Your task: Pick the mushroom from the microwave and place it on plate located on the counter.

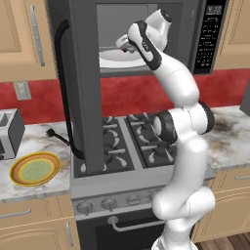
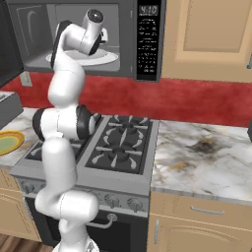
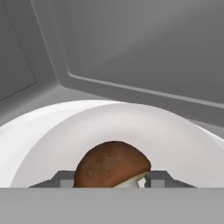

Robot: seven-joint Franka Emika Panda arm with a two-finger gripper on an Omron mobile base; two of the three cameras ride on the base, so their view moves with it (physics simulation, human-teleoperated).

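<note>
The microwave [image 1: 146, 29] filled the upper centre of the left base view, door swung open, the arm reaching inside. On the bench [image 1: 34, 141] at lower left sat the yellow plate [image 1: 35, 169]. In the hand view's lower centre, the mushroom [image 3: 113, 165] lay on the white plate [image 3: 52, 131] between the fingers [image 3: 111, 180], both tips [image 3: 65, 178] against its sides, closed on it.

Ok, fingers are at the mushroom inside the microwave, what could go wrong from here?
1. The mushroom sits between the fingertips, cap rounded and only its edges at the pads; it could squirt out on lifting.
2. It rests on the white plate; a low grip may drag that plate.
3. The arm reaches deep into the microwave beside the open door; pulling out toward the yellow plate could clip the door.
</note>
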